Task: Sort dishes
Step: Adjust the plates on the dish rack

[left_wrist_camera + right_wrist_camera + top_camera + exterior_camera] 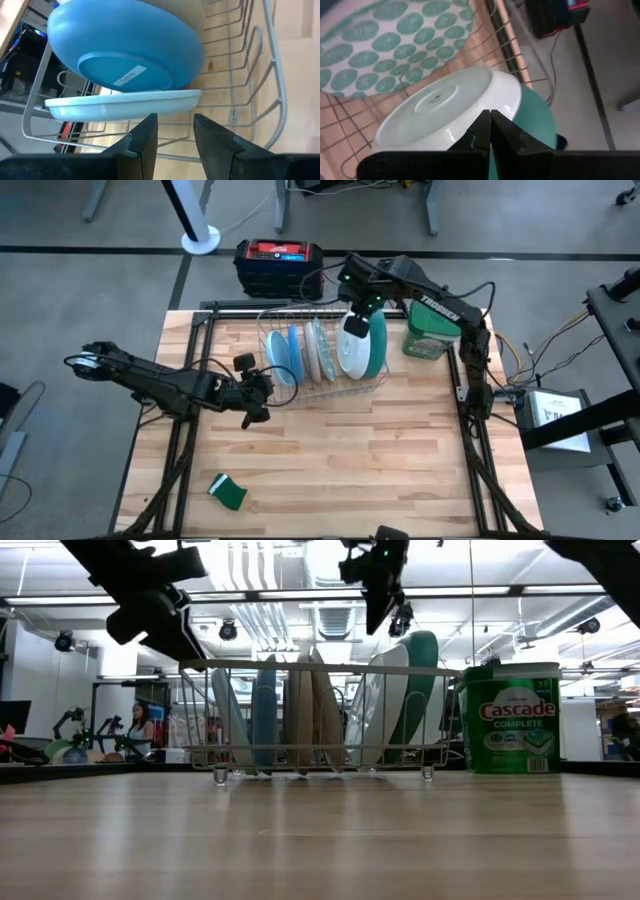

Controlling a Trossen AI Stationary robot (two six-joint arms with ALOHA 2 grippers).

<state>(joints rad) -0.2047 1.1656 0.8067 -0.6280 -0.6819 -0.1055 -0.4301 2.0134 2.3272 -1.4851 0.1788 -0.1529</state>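
Note:
A wire dish rack (378, 383) stands on the far middle of the table, with the dishes upright in its slots. These are light blue plates (285, 355) on its left, cream ones (318, 352) in the middle, and a white plate (353, 352) against a teal-backed one (378, 340) on its right. My left gripper (265, 380) is open at the rack's left end. In its wrist view (175, 132) the fingers stand just short of a pale plate rim (125, 104), with a blue plate back (125, 45) behind. My right gripper (352, 308) is shut, hovering above the white plate's top rim (445, 110).
A green-lidded Cascade container (428, 338) stands right of the rack. A green sponge (228, 492) lies near the table's near left corner. A black and red box (278, 265) sits beyond the far edge. Bare wood stretches in front of the rack.

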